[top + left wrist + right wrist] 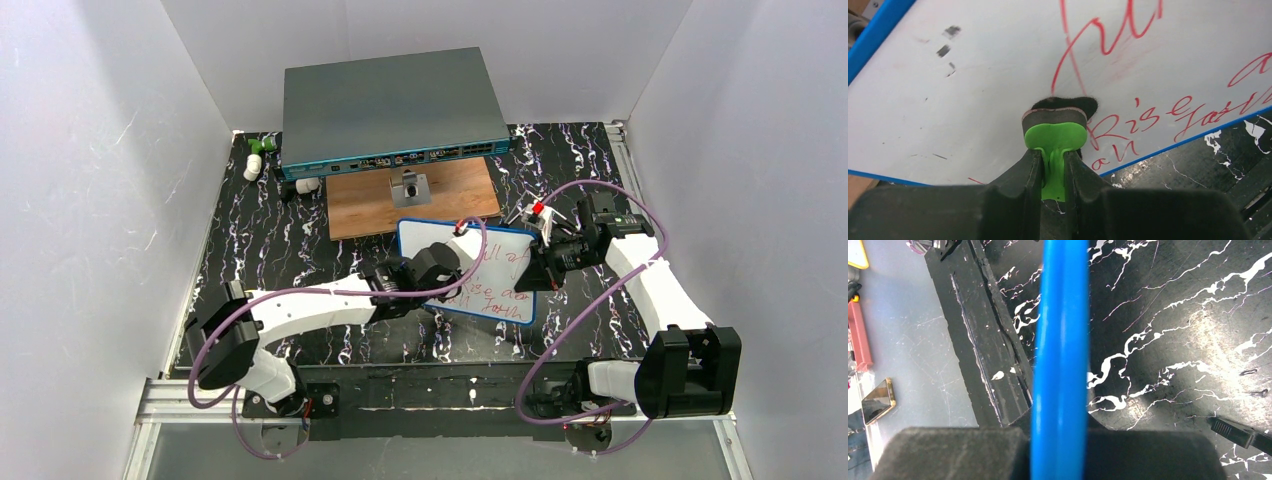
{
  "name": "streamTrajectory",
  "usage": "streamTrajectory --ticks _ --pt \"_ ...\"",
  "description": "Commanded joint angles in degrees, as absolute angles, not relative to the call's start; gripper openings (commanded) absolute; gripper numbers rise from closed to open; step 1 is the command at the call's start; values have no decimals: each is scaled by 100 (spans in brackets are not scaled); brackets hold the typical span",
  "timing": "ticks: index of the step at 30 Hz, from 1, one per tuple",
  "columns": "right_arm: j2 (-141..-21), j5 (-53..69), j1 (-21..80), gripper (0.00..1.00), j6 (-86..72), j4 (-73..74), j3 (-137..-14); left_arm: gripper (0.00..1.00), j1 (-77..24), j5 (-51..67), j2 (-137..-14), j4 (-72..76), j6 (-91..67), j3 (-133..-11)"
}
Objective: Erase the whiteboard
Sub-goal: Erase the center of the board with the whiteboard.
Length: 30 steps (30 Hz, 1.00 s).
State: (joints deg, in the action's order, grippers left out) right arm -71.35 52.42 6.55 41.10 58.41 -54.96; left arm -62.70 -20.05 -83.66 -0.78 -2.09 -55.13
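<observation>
The whiteboard [500, 262] is a small white board with a blue frame and red handwriting, held up above mid-table. Its left part is wiped; red script remains on the right half [1148, 115]. My left gripper [452, 282] is shut on a green eraser [1055, 137], whose dark felt pad presses on the board surface near the writing. My right gripper [545, 268] is shut on the whiteboard's right edge; in the right wrist view the blue frame [1060, 360] runs straight up between the fingers, edge-on.
A brown wooden board [410, 198] with a small metal piece lies behind the whiteboard. A large grey-teal switch box [390, 105] stands at the back. Small white and green parts [258, 155] sit at the back left. White walls close in both sides.
</observation>
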Motion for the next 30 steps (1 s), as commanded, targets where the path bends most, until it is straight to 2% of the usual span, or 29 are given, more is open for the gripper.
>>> streamTrajectory --ticks 1,8,16,20,30 --pt "-7068 5640 888 1 4571 6384 -5584 0 -6285 -1970 -8715 146 -25 -6137" --pt "-7066 5643 888 1 4585 6390 -5586 0 -6217 -2516 -8958 28 482 -6970" --pt "-7066 5643 888 1 4586 6394 -5581 0 -6008 -2271 -9063 -329 602 -7637" --pt "-7058 5635 888 1 4583 6397 -5586 0 -5994 -2121 -8952 -344 468 -7370" --pt "-7069 5644 888 1 4580 6398 -5587 0 -6142 -1881 -8530 -36 -158 -5773"
